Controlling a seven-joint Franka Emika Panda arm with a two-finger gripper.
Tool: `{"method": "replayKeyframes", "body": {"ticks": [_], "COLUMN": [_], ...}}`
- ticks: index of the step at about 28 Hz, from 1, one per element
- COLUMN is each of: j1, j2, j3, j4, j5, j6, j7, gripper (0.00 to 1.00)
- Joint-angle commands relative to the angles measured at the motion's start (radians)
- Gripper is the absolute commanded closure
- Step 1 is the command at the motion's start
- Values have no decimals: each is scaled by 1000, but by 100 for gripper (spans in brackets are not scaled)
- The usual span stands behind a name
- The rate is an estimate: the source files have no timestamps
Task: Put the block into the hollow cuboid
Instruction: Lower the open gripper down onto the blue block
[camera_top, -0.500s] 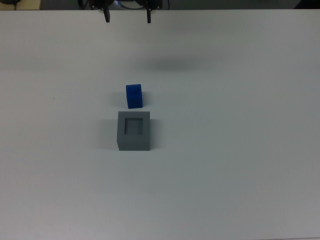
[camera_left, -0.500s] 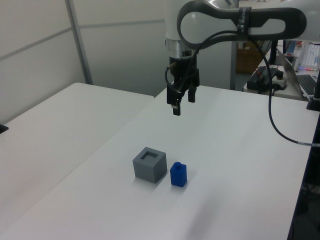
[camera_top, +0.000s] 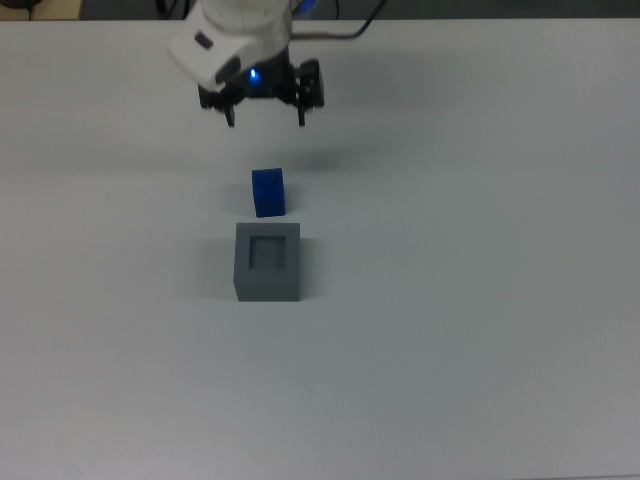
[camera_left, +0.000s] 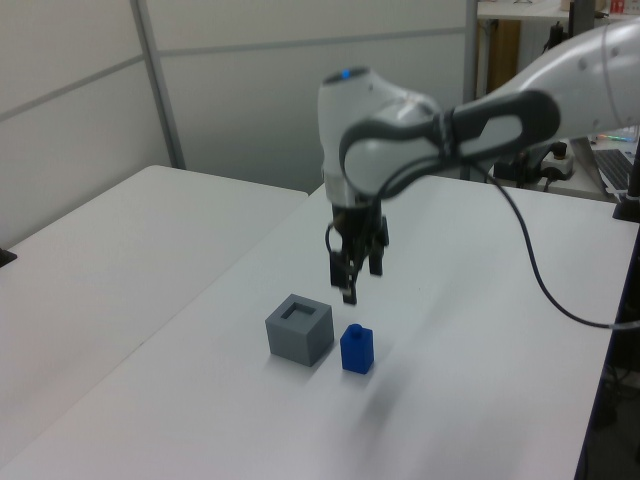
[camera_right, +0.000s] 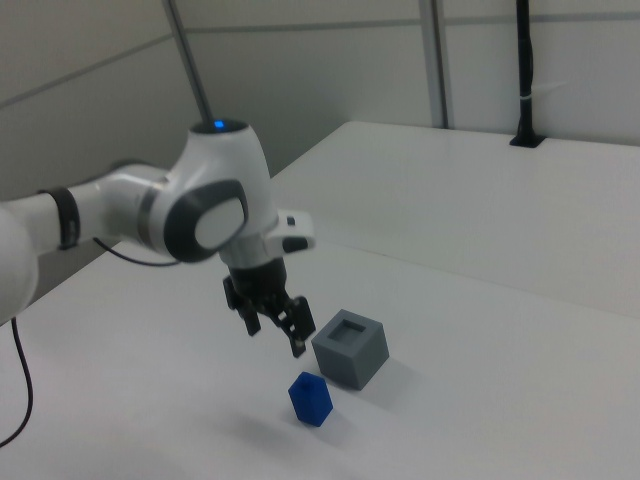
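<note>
Hanging above the white desk (camera_top: 480, 330), the black two-finger pincer (camera_top: 266, 117) of the white robot arm (camera_left: 420, 150) points downward with its fingers spread apart and nothing between them. In the top view the two fingertips (camera_top: 231, 121) stand well apart, one on each side of the line that runs down to the things of the task.

The small bright blue solid block (camera_top: 268, 192) rests on the desk just below the pincer in the top view, near it but not touching. In the left view the pincer (camera_left: 352, 290) hovers above and slightly toward the left view's left of the block (camera_left: 356, 348); in the right view the pincer (camera_right: 281, 337) is up and toward the right view's left of the block (camera_right: 311, 399).

The matte grey box-shaped hollow cuboid (camera_top: 268, 262), with a square recess in its top face, stands beyond the block as seen from the pincer in the top view, just beside the block with a thin gap. In the left view the cuboid (camera_left: 300, 329) lies below the pincer and toward the left view's left; in the right view it (camera_right: 351, 348) sits toward the right view's right of the pincer. The recess holds nothing.
</note>
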Motion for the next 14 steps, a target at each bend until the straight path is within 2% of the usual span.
{"method": "replayKeyframes", "body": {"ticks": [1, 10, 14], "j1": [3, 2, 3], "j2": [18, 133, 156], "j3": [-1, -1, 2], "j4": [-105, -105, -99], "j5": [6, -29, -32], "j6": [149, 275, 284], "j7": [-29, -27, -27], "gripper": [0, 0, 0]}}
